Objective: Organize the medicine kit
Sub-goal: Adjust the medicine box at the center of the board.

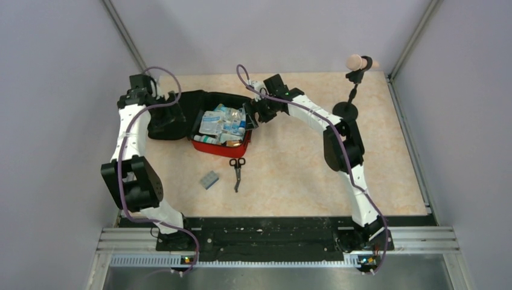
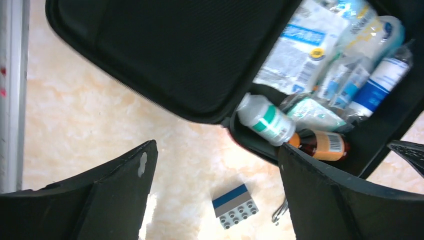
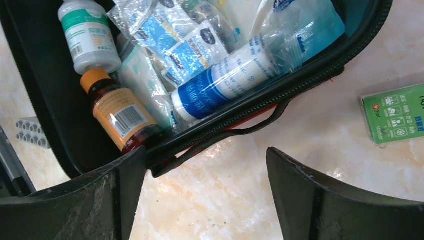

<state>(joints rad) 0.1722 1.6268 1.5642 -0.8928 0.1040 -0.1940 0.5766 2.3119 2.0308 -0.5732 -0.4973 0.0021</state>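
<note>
Open medicine kit (image 1: 221, 149) in the far-left part of the worktop (image 1: 290, 169), with its black-lined lid folded out toward the left edge. The left end effector (image 2: 216, 146), jaws spread and empty, hangs by the lid. The right end effector (image 3: 206, 150), likewise spread and empty, hangs just beside the kit's right zipper rim. The kit holds a white bottle (image 2: 265, 120), an amber bottle (image 2: 320, 144), a blue-and-white roll (image 3: 225, 82) and bagged sachets (image 3: 185, 47). Both arms are bent at the elbow and reach toward the far edge.

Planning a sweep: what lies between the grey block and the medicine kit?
Only bare tabletop separates the grey block from the medicine kit; the top view shows it.
</note>
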